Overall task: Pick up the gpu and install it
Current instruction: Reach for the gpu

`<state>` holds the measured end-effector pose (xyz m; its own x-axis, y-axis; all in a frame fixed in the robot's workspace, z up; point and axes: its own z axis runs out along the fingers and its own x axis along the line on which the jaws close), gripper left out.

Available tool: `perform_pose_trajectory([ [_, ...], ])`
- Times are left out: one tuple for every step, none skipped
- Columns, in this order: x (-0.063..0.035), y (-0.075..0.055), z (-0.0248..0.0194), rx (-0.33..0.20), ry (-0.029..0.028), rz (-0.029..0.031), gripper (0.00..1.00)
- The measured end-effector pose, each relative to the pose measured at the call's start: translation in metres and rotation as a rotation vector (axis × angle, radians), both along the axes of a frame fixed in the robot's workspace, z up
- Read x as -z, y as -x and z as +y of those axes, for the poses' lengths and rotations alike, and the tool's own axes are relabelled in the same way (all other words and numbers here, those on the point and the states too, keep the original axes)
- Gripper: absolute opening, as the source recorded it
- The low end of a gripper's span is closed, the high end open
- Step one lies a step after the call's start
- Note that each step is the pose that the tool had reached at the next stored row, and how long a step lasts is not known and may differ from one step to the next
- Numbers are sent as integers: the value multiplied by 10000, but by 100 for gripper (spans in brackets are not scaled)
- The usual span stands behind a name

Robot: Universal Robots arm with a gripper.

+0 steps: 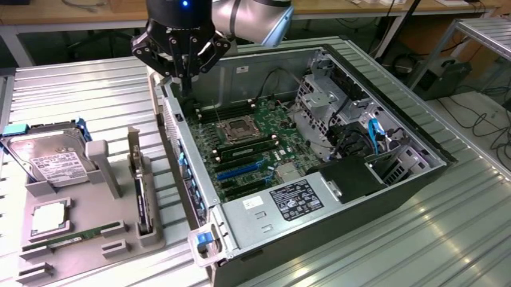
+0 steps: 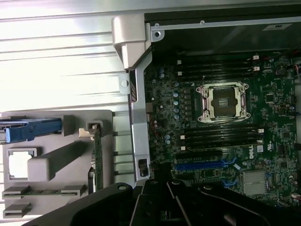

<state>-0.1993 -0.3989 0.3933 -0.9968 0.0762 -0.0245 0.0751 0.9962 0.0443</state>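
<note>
You look down on a ribbed silver metal worktop point(image 1: 88, 89), with bright glare at the exterior view's left. A wooden desk point(image 1: 72, 12) runs behind it. At the right, black cables point(image 1: 481, 119) trail across grey floor point(image 1: 499, 89).

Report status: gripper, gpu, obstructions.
Gripper shut, empty, over the case rear edge. Gpu on edge in grey holder, untouched. Path between looks clear.
</note>
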Motion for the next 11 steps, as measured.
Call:
perform_pose_trajectory([
  [0, 3, 0, 0, -1, -1, 11],
  [0, 5, 0, 0, 0, 0, 11],
  [0, 8, 0, 0, 0, 0, 11],
  [0, 10, 0, 0, 0, 0, 11],
  [0, 13, 0, 0, -1, 0, 11],
  [0, 15, 0, 0, 0, 0, 11],
  [0, 17, 0, 0, 0, 0, 11],
  [0, 20, 0, 0, 0, 0, 11],
  [0, 22, 0, 0, 0, 0, 11],
  [0, 24, 0, 0, -1, 0, 11],
  [0, 26, 0, 0, 0, 1, 11],
])
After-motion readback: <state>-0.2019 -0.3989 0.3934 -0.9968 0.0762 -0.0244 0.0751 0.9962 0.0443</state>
